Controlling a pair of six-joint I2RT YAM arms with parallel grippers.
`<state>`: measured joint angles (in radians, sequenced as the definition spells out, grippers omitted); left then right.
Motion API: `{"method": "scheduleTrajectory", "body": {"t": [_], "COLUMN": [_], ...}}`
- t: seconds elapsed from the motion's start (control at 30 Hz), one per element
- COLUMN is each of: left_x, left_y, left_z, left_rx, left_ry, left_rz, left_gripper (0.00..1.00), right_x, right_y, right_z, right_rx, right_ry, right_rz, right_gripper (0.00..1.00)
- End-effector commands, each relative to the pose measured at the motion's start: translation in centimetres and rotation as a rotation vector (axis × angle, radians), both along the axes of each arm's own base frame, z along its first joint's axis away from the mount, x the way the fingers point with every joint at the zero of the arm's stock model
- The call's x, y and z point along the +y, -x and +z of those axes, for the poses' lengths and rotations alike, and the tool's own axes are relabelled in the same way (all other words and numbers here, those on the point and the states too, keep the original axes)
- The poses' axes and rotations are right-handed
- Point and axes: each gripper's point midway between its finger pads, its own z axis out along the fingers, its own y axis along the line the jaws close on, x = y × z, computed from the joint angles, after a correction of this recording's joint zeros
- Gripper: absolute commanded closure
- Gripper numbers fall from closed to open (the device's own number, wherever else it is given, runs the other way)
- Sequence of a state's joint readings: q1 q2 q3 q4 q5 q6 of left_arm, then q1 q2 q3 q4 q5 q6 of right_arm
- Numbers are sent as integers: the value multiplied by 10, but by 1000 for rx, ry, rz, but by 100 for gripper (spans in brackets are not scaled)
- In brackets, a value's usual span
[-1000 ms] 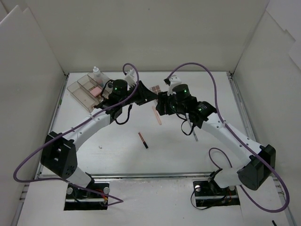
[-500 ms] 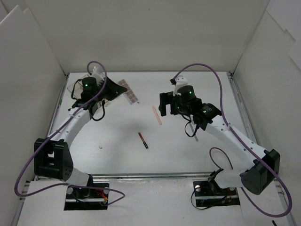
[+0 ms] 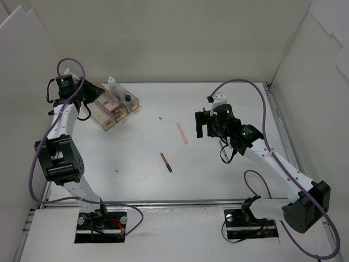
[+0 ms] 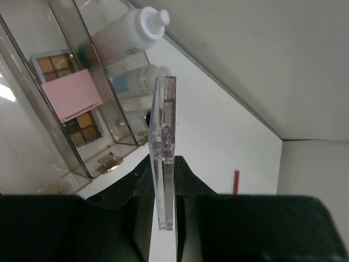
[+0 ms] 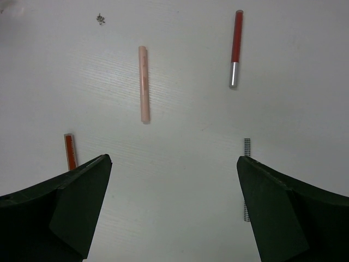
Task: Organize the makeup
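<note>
From above you can count four pencils on the table (image 3: 136, 180), a pink pencil (image 3: 182, 132), two red pencils and a grey pencil, and one clear box (image 3: 101, 117) at far left.

Left wrist: your left gripper (image 4: 163, 166) clamps one palette (image 4: 163, 120) edge-on by the box. Inside the box lie a second palette (image 4: 54, 64) under a pink pad (image 4: 71, 95), plus a white bottle (image 4: 128, 33) and a clear bottle (image 4: 139, 79).

Right wrist: your right gripper (image 5: 174, 207) gapes wide and holds nothing. Four slim pieces lie ahead of it: the pink pencil, both red pencils and the grey pencil (image 5: 246, 180).

A clear-cased palette (image 4: 162, 142) is held edge-on in the left gripper, far left; 1 pink pencil (image 3: 181, 132) and 1 red pencil (image 3: 166, 162) lie flat centrally.
</note>
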<state>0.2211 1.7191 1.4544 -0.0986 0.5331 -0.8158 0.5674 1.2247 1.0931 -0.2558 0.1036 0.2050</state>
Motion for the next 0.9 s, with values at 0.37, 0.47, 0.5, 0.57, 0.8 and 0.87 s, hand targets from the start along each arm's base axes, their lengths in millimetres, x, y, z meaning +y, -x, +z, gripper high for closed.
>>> {"method": "scheduleTrajectory", "body": {"t": [0.37,0.47,0.5,0.57,0.8,0.87], "left_x": [53,54,54,51,41,34], "left_y": [-84,-91,-91,-89,-65,-50], "left_z": [-43,-49,-52,-50,-25,-11], "left_rx": [35,53,57,43,32,29], "left_ry": [-9,-2,3,5,-64,-114], "left_rz": [40,38,34,21,15,8], "left_gripper": [90,65,59,47,43,43], "right_x": [-27,-30,-32,-30,-30,-31], "right_y": [-16,-16,-18,-17,-16,-15], "right_z": [14,13,12,13,15,15], "right_rx": [-48,-43,-43,-36,-38,-37], "right_ry": [-19,-16,-18,-19,-30,-31], "right_rz": [-92,-101,-108,-99,-96,-93], "right_gripper": [2,2,2,2,2,2]}}
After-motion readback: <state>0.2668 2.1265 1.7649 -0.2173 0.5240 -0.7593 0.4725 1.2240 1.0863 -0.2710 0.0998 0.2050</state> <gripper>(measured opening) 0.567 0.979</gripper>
